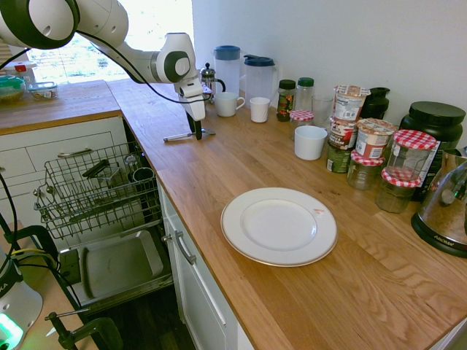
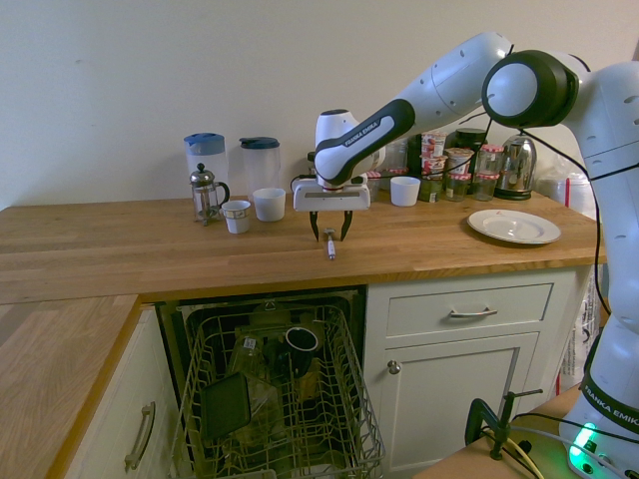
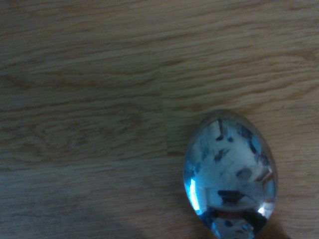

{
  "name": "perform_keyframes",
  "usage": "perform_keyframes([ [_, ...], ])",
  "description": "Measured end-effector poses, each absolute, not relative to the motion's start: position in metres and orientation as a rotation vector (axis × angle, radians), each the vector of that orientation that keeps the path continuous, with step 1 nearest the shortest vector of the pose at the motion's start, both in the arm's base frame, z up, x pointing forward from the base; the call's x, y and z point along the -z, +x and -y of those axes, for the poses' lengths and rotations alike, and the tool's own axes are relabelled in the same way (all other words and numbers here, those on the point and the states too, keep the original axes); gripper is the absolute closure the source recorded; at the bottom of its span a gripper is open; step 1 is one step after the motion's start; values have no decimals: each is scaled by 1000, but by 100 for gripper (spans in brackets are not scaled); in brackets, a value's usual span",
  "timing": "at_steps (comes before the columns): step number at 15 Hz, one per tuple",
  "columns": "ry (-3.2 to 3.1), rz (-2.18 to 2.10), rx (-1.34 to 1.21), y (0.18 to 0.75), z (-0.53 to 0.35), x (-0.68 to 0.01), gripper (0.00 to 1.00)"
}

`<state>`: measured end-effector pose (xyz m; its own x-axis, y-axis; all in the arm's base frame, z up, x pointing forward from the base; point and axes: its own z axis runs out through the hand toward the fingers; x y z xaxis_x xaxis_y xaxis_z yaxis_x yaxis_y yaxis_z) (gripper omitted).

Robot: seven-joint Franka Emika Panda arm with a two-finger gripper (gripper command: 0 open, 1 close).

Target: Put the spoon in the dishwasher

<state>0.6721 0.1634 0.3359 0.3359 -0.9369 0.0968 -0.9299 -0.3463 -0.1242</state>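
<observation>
The gripper (image 2: 330,233) is hanging with its fingers spread either side of the spoon (image 2: 329,244), gripping nothing yet. The spoon is lying flat on the worktop (image 2: 120,249), above the dishwasher (image 2: 280,399). Being thin and slippery, it is likely to skid or tip as the fingers pinch. The dishwasher's rack (image 2: 344,399) is holding a dark cup (image 2: 301,340).

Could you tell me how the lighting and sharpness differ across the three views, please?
First exterior view: the window is blown out white, with the worktop evenly lit. Second exterior view: soft, even light, sharp throughout. Wrist view: dim and bluish, with the spoon bowl mirroring the room and the wood grain slightly soft.
</observation>
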Motion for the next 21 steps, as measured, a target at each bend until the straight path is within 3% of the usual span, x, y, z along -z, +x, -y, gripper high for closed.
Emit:
perform_keyframes([
  [15,-2488,-1807,178,671,-159,-338,100],
  [21,-2513,-1806,148,617,-153,-347,100],
])
